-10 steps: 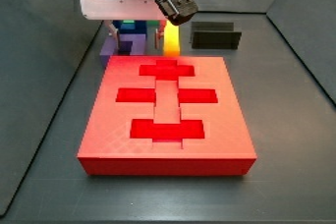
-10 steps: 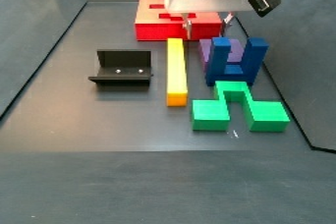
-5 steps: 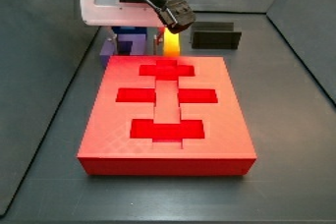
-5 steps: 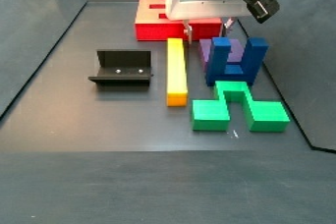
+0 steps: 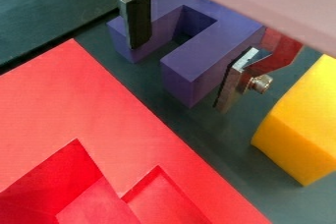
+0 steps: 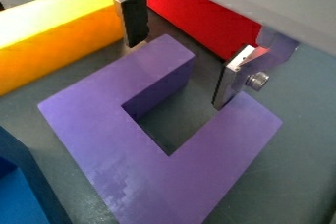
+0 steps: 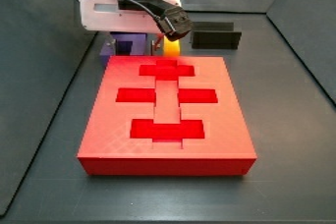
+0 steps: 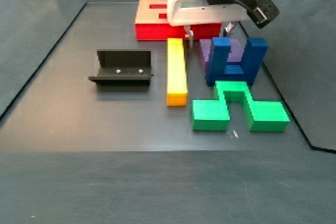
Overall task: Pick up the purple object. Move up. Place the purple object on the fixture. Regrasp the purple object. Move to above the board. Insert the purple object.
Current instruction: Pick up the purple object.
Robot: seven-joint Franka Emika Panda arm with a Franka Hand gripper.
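Between the board (image 5: 79, 140) and yellow bar (image 5: 305, 130), the gripper (image 5: 191, 56) spread astride the purple object (image 5: 197, 46).

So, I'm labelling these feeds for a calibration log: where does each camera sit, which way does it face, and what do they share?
Wrist view: on the arm, looking down past the fingers at the purple object, beside the board.
Wrist view: also on the arm, close above the purple object; the open gripper straddles one prong.
Side view: at the board's near end, facing the gripper and fixture beyond.
Side view: opposite end, fixture near, board far.
All four views show the purple object.
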